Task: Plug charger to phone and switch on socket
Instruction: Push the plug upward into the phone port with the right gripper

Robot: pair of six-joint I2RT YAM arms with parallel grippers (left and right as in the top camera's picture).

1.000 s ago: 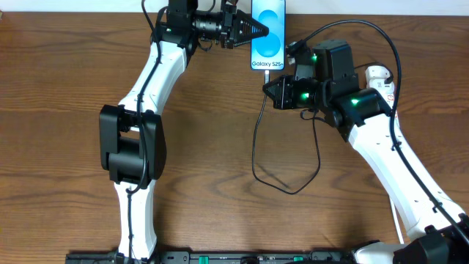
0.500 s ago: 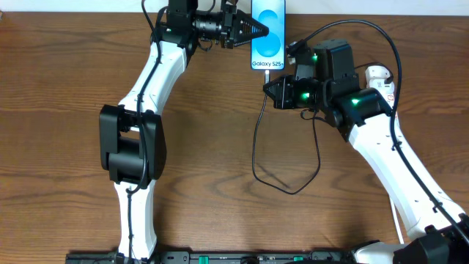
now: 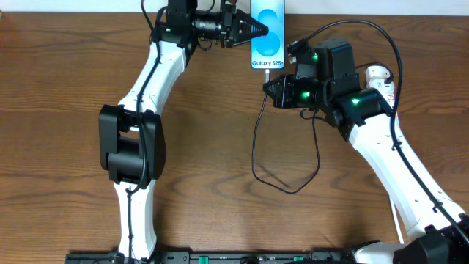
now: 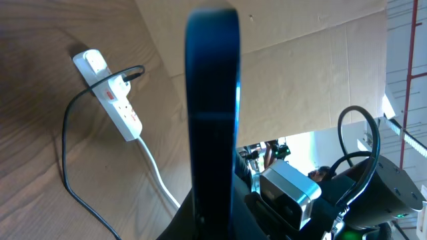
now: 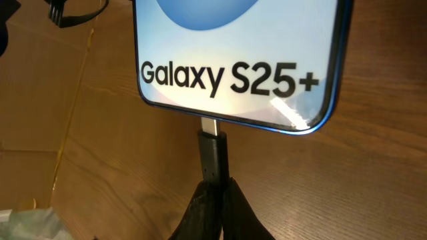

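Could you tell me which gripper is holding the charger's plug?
The right gripper: its jaws pinch the black charger plug at the phone's foot, while the left gripper grips the phone's side.

The left arm (image 3: 157, 73) stretches far forward, left hand (image 3: 258, 31) rolled on edge and clamped; the right arm (image 3: 381, 147) bends inward (elbow out), right hand (image 3: 268, 86) pinched shut.

One text only that I can read: "Galaxy S25+", on the phone (image 5: 233, 53) screen. In the right wrist view it stands in bold black letters across the pale lower band of the screen, just above the bottom edge. Overhead I get the same line, small, at the foot of the phone's screen. In the left wrist view the power strip (image 4: 113, 100) carries red marks, too small for me to read.
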